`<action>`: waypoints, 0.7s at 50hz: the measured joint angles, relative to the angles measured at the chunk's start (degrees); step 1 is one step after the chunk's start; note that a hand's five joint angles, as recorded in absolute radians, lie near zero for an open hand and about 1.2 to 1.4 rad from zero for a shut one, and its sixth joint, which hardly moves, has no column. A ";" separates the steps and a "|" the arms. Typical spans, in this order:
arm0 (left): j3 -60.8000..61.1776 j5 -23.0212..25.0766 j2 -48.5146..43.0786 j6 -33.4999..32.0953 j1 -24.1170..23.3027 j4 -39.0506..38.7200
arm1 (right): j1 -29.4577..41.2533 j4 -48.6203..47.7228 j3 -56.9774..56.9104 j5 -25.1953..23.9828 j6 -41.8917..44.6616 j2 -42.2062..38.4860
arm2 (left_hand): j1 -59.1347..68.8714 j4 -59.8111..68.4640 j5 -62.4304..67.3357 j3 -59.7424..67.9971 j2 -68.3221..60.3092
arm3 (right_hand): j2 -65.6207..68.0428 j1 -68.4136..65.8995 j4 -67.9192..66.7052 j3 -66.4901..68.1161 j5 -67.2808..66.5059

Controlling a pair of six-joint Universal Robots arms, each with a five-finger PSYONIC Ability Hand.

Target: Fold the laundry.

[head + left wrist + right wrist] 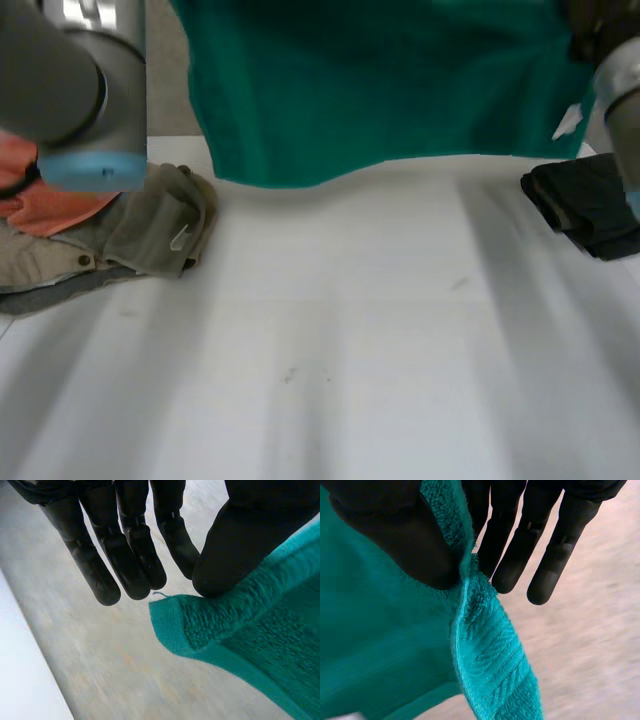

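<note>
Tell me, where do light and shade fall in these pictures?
Head view: soft grey bands streak the white table below the hanging teal towel, which is evenly lit. Left wrist view: a faint sheen lies on the left hand, along its fingers. Right wrist view: the right hand shows a near-featureless black thumb against the towel.

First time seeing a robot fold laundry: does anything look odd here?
Nothing damaged. The towel, held by the left robot hand and right robot hand, hangs askew, with the right hand lower.
</note>
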State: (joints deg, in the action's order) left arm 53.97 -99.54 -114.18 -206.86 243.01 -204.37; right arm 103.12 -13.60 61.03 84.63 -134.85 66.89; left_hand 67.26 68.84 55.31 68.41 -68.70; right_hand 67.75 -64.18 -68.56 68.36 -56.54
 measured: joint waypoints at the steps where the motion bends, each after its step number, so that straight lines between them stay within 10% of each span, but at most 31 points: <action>1: 3.98 0.12 0.91 0.48 0.08 0.41 | -0.04 2.80 2.07 -0.61 -0.15 0.04 | 0.00 0.00 0.00 0.00 0.00 | 0.03 0.00 -0.05 0.13 0.00; 17: 35.53 2.15 2.67 4.08 0.24 -1.35 | -6.76 16.49 20.85 -9.98 -16.27 -4.76 | 0.00 0.00 0.00 0.00 -0.03 | 0.30 0.00 -0.16 0.15 0.00; 35: 39.12 2.80 4.18 4.28 1.15 -2.34 | -21.04 17.53 24.31 -11.16 -39.49 -8.05 | 0.00 0.00 0.00 0.01 -0.03 | -22.55 18.17 24.32 -23.30 22.61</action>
State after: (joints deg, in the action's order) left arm 93.08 -96.74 -110.00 -202.57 244.15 -206.71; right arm 82.08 3.93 85.34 73.46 -174.34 58.83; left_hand 67.26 68.84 55.31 68.42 -68.73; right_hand 45.21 -46.01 -44.24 45.06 -33.94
